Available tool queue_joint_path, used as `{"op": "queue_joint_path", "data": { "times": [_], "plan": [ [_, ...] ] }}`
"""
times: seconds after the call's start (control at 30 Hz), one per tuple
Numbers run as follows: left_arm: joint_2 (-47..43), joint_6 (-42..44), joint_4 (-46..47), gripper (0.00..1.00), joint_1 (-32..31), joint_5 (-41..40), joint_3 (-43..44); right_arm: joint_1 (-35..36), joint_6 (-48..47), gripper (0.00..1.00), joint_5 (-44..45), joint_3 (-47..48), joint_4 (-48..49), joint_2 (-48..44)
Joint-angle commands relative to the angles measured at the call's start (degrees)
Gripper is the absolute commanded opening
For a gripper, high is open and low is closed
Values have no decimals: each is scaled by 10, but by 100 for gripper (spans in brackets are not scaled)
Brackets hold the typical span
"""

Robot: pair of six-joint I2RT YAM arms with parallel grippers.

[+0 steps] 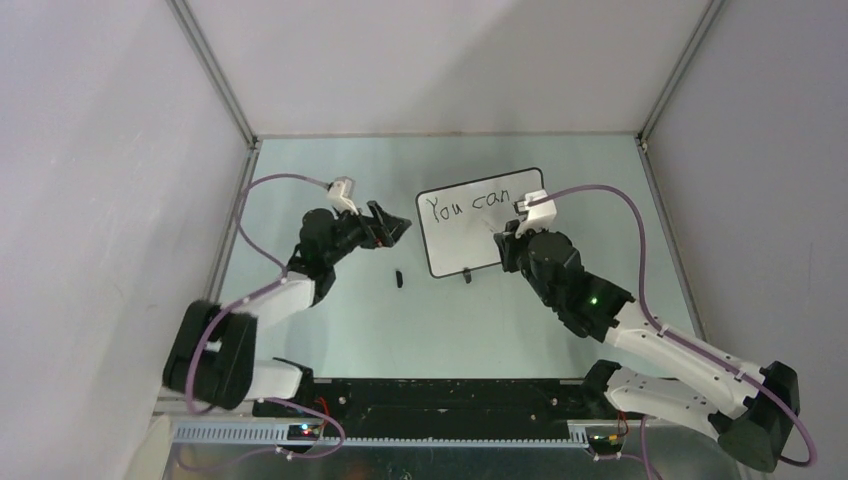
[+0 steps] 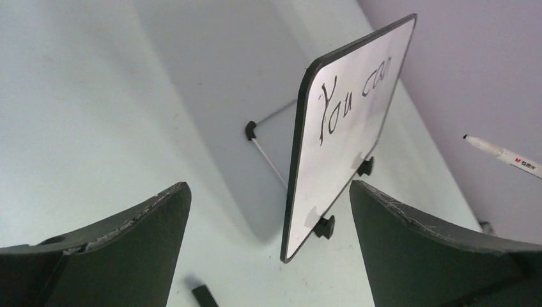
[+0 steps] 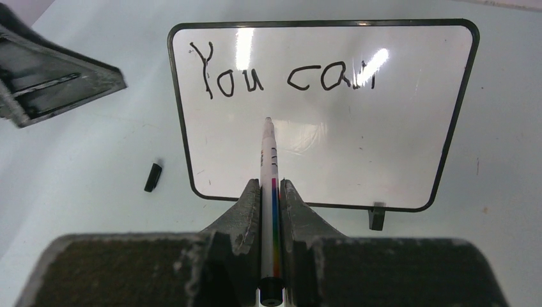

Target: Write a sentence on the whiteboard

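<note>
The whiteboard point(image 3: 358, 153) stands on its small black feet in mid table, also seen from above as the whiteboard point(image 1: 465, 250). Black marker words "You can" point(image 3: 224, 80) run along its top line. My right gripper point(image 3: 271, 185) is shut on a white marker point(image 3: 268, 150) with a rainbow stripe. The marker's tip sits clear of the board's face below the words. My left gripper point(image 2: 268, 192) stands wide open beside the board's left edge point(image 2: 295, 160) and holds nothing. From above, the left gripper point(image 1: 398, 227) is just left of the board.
A small black marker cap point(image 1: 399, 277) lies on the table in front of the board's left corner, also seen as the cap point(image 3: 153, 177). A wire stand point(image 2: 265, 153) props the board from behind. Grey walls close in the table on three sides.
</note>
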Motion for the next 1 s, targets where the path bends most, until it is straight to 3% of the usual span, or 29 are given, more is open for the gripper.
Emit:
{"op": "queue_joint_path", "data": {
  "times": [0.0, 0.03, 0.13, 0.17, 0.27, 0.4, 0.63, 0.8, 0.87, 0.97],
  "plan": [
    [-119, 96, -195, 99, -23, -153, -1, 6, 4, 0, 22, -16, 55, -14],
    [-147, 88, -205, 99, -23, -172, -10, 7, 4, 0, 25, -19, 58, -13],
    [-190, 1, -253, 99, -21, -347, -28, 8, 2, 0, 29, -21, 66, -8],
    [-201, -14, -235, 99, -17, -365, -47, 8, 3, 0, 30, -21, 67, -7],
    [-224, 25, -148, 100, -7, -266, -94, 9, 0, 0, 31, -23, 68, -4],
    [-215, 69, -165, 99, -24, -259, -77, 9, -1, 0, 37, -31, 68, -1],
    [-127, 8, -186, 100, -27, -266, -18, 9, -2, 0, 37, -44, 99, 12],
    [-114, 8, -12, 100, -35, -254, -67, 8, 1, 0, 40, -49, 105, 20],
    [-90, 6, 11, 100, -35, -255, -61, 8, 4, 0, 35, -52, 112, 23],
    [-9, 45, 19, 99, -26, -136, 18, 9, 4, 0, 30, -59, 122, 29]
  ]
}}
